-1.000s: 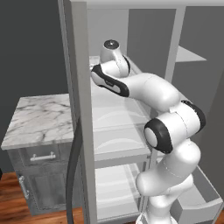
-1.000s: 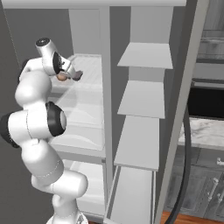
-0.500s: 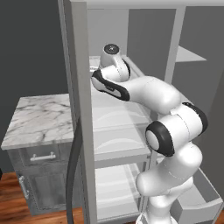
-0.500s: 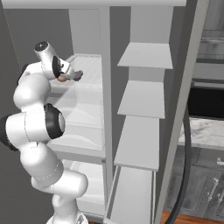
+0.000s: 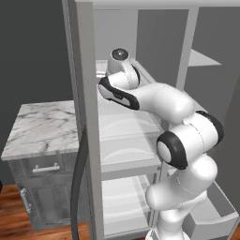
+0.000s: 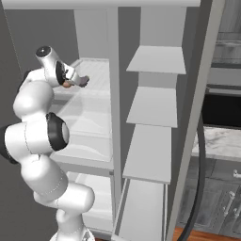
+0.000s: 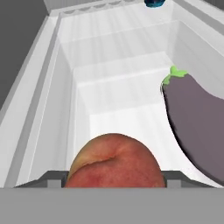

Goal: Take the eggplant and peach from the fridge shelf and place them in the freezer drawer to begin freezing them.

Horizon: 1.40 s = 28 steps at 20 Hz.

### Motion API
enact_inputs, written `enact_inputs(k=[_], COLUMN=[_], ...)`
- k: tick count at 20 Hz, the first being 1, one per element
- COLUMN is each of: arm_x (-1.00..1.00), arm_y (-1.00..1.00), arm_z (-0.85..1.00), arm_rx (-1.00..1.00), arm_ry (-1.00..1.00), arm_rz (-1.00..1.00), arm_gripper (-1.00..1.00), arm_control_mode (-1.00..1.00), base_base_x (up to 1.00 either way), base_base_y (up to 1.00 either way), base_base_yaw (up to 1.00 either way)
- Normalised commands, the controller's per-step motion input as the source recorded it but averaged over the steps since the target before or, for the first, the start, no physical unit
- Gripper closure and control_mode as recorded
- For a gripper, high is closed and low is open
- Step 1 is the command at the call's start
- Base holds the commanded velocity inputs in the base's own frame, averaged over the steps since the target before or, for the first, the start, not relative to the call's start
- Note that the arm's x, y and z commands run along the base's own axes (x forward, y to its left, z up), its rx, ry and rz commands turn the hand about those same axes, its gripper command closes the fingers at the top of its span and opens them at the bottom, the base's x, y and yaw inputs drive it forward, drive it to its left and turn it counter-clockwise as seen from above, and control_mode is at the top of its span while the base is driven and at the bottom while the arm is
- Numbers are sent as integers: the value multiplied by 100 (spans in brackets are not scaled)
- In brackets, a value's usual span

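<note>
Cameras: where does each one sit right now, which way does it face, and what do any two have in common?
Left base view: behind the arm on its left, facing the open fridge; the white arm reaches onto the fridge shelf.
Right base view: behind on its right, facing the same fridge; the gripper is at the peach.
Hand view: on the hand, looking along the shelf at the peach and eggplant.
Shared: the peach, in right base and hand views.

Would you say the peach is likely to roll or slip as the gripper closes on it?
The peach looks round and smooth, so it may roll. It sits between the fingertips, so a centred squeeze probably holds. The eggplant lies apart.
</note>
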Motion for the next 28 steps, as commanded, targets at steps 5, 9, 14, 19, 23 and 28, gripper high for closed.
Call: enact_inputs(k=[5,9,14,19,23,28], arm_x=[-22,-84,-100,-100,-100,-100], arm_y=[0,-4,-21,-37,-65,-90], arm_z=[-1,22,46,50,14,-18], arm_rx=[0,0,0,0,0,0], arm_ry=[-7,-20,-7,9,20,8], arm_rz=[0,0,0,0,0,0], arm_gripper=[100,100,100,100,100,100], arm_control_mode=[-100,-100,-100,-100,-100,-100], base_base_x=[0,0,0,0,0,0], base_base_y=[0,0,0,0,0,0], base_base_yaw=[0,0,0,0,0,0])
